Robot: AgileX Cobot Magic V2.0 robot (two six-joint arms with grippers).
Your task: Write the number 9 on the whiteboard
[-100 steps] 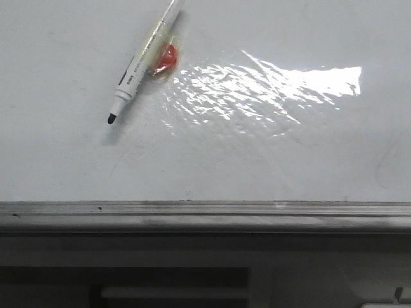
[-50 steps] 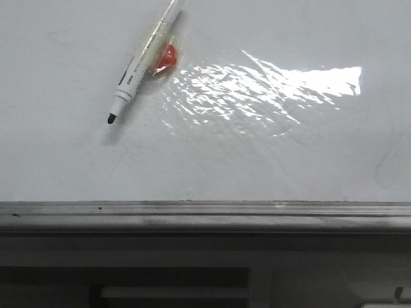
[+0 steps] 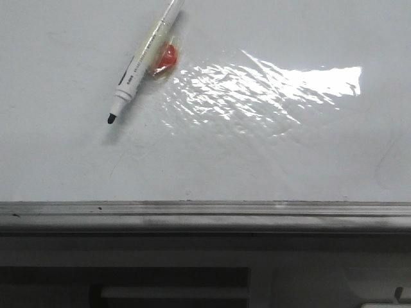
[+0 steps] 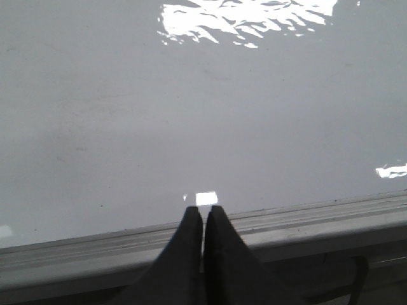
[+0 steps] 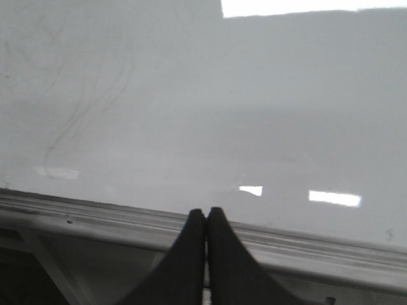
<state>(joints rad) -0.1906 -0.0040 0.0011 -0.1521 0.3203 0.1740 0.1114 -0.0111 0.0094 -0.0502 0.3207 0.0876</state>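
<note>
Tools left and right sit closed, empty. No 9 on the whiteboard yet. Approach the uncapped marker along its barrel, gripping mid-barrel.

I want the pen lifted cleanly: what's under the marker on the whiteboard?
A red blob shows beside and partly beneath the marker, resting on the whiteboard. What lies directly under the barrel is covered.

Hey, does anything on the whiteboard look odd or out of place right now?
Yes. An uncapped marker lies slanted on the whiteboard, with yellowish tape around its barrel and a red blob stuck beside it. The board's film is wrinkled under the glare. No 9 is written yet.
</note>
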